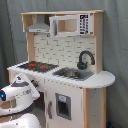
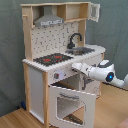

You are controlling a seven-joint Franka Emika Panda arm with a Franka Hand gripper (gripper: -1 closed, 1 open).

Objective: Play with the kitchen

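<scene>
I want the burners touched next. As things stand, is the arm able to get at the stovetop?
Probably yes. The stovetop lies bare under the grey hood, and the arm's gripper sits just below the counter edge above the open oven door.

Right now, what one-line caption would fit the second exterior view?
Robot arm reaching toward the front of the toy kitchen, whose windowed oven door hangs open.

One kitchen (image 1: 70,75) (image 2: 60,60) (its oven door hanging open) and one robot arm (image 2: 100,73).

No readable text, labels, numbers on anything in view.
</scene>
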